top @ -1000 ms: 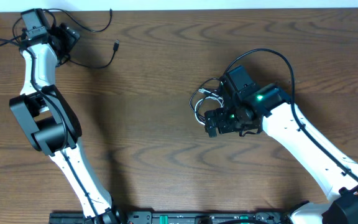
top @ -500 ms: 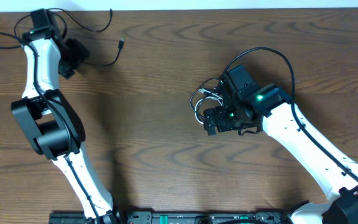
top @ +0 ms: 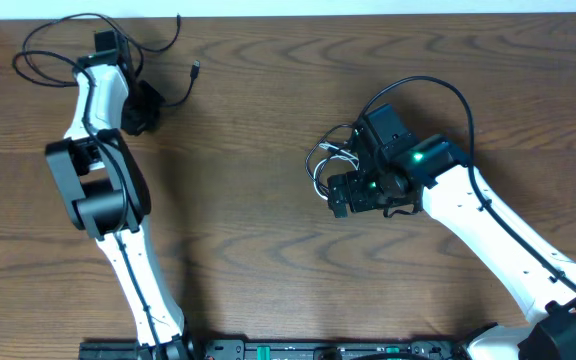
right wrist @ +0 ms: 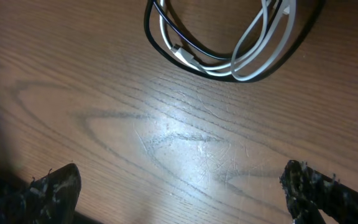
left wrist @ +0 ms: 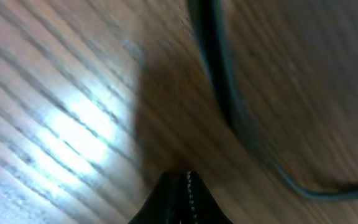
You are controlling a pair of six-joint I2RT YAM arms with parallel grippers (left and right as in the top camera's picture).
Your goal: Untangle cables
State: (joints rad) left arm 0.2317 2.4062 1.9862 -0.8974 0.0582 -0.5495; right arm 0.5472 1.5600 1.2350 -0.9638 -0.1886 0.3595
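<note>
a: the left fingers (left wrist: 187, 202), what state?
b: pressed together into a single dark tip, nothing between them. they sit low over the counter (top: 258, 260). a blurred black cord (left wrist: 219, 93) curves past just ahead of the tip, apart from it.
a: and the right fingers (right wrist: 58, 186)?
b: spread wide, one at each lower corner of the wrist view, holding nothing, only wood grain between them.
a: where are the cables?
b: ahead of the right fingers lies the bundle (right wrist: 229, 53): white and black cords looped together, flat on the counter, clear of both fingertips. from overhead the bundle sits just beside the dark head of the right arm (top: 488, 230), near the middle of the counter.
a: anything nearer the left arm (top: 98, 190)?
b: a loose black cable (top: 194, 70) with a small plug, toward the far left corner, just beside that arm's wrist. whether it is the cord in the left wrist view, i cannot tell.
</note>
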